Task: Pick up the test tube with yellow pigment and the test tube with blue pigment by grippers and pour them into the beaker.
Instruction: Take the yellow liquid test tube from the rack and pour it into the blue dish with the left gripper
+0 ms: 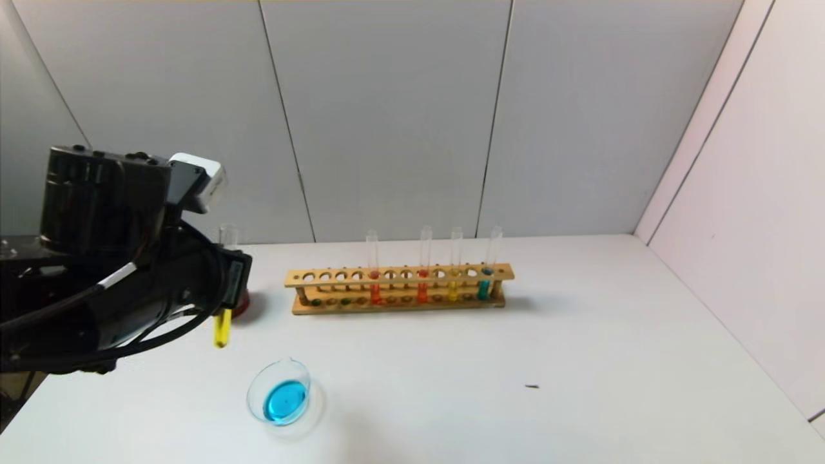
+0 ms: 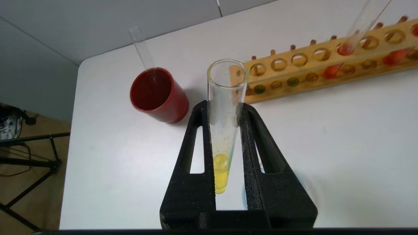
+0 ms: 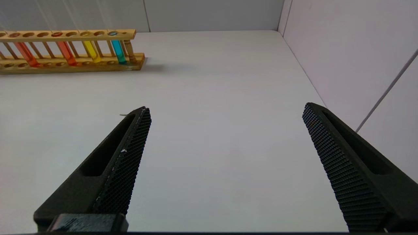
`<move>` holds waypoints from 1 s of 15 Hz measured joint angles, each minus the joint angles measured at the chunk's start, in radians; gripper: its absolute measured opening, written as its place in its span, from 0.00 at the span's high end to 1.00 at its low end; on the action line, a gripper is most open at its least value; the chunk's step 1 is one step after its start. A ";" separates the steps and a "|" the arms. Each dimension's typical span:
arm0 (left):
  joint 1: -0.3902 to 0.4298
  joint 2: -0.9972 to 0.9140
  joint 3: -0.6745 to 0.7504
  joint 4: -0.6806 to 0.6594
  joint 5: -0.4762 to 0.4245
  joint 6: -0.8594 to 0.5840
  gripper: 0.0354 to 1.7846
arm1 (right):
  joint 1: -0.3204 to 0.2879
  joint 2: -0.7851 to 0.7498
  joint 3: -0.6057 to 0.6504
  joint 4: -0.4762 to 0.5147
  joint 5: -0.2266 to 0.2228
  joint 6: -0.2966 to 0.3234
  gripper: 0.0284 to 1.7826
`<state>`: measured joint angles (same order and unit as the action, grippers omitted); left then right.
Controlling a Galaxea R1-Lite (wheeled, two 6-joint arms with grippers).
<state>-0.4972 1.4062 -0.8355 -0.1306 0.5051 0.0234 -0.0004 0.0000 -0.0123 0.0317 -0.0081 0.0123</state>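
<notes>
White table under grey panels: left gripper pinches the test tube with yellow pigment upright between its fingers, raised near the red cup, behind the beaker holding blue liquid; right gripper spread wide over bare tabletop.

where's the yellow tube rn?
Head view, left side: yellow tube is upright in the left pincer, above the table between the red cup and the beaker.
</notes>
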 joint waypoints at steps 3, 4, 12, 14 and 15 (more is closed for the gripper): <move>0.026 -0.093 0.078 0.062 -0.003 0.030 0.85 | 0.000 0.000 0.000 0.000 0.000 0.000 0.05; 0.029 -0.119 0.103 0.094 -0.003 0.046 0.85 | 0.000 0.000 0.000 0.000 0.000 0.000 0.05; 0.034 -0.164 0.193 0.195 -0.051 0.170 0.85 | 0.000 0.000 0.000 0.000 0.000 0.000 0.05; 0.035 -0.143 0.196 0.197 -0.053 0.192 0.85 | 0.000 0.000 0.000 0.000 0.000 0.000 0.05; 0.035 -0.131 0.197 0.197 -0.055 0.209 0.85 | 0.000 0.000 0.000 0.000 0.000 0.000 0.05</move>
<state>-0.4623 1.2753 -0.6387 0.0664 0.4498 0.2321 -0.0009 0.0000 -0.0123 0.0321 -0.0077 0.0119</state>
